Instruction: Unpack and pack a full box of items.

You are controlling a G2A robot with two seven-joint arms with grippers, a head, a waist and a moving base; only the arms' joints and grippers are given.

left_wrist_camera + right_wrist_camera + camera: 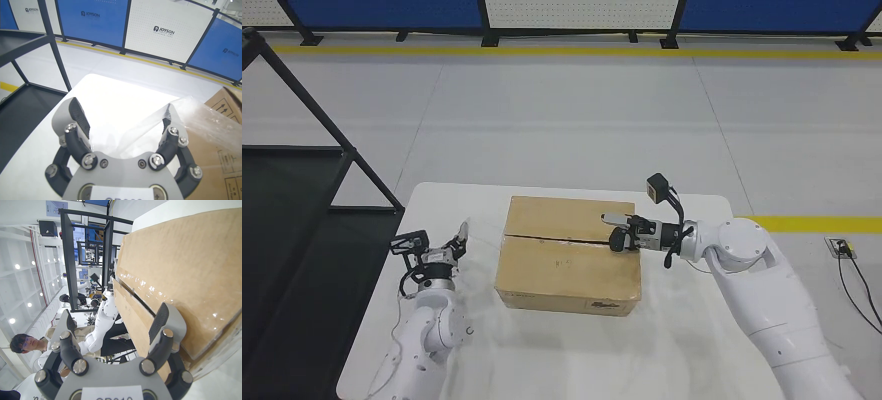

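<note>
I see the cardboard box (562, 265) standing at the middle of the white bench (672, 340). Its two top flaps are folded down and meet along a dark seam (557, 239) that runs across the lid. Glossy clear tape (151, 289) lies along that seam.

Right hand (115, 308): positioned at the end of the seam nearest its own arm, fingers spread apart and holding nothing. One fingertip (160, 317) sits right at the seam; I cannot tell whether it touches the cardboard.

Left hand (121, 103): positioned over the bench just beside the box's opposite side, fingers spread apart. A strip of clear film (198, 117) clings to one finger (167, 115) and stretches toward the box.

A black rack (292, 230) stands beside the bench, on the left arm's side.
</note>
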